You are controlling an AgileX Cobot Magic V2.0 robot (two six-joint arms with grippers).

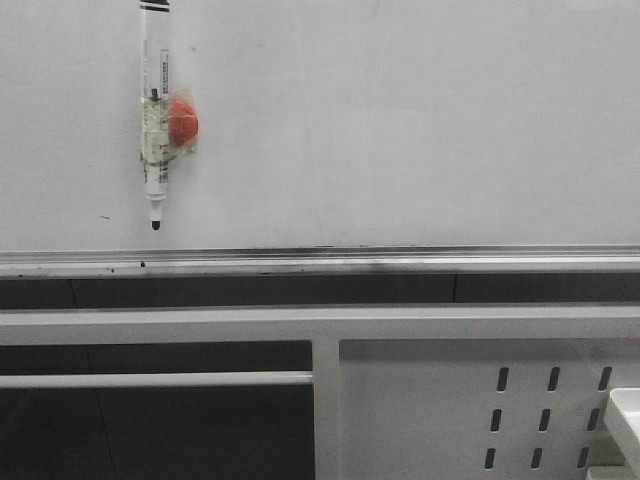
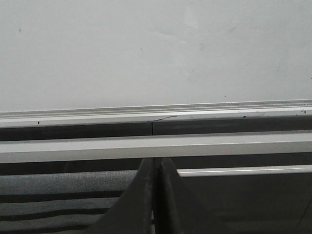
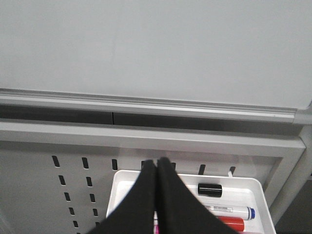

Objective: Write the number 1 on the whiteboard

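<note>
The whiteboard (image 1: 400, 120) fills the upper part of the front view, with a silver rail (image 1: 320, 262) along its bottom edge. No drawn number 1 shows on it. A white marker pen (image 1: 154, 120) with a red magnet (image 1: 182, 120) hangs upright on the board at upper left, its uncapped black tip pointing down. Neither gripper shows in the front view. My left gripper (image 2: 156, 163) is shut and empty, facing the whiteboard (image 2: 156, 48). My right gripper (image 3: 156, 163) is shut and empty, facing the whiteboard (image 3: 156, 44), above a white tray.
A white perforated metal frame (image 1: 450, 400) stands below the board. A white tray (image 3: 239, 187) hooked on it holds a black cap (image 3: 209, 189), a blue-ended marker (image 3: 234, 211) and a red marker (image 3: 231, 223). The tray's corner shows at the front view's lower right (image 1: 625, 410).
</note>
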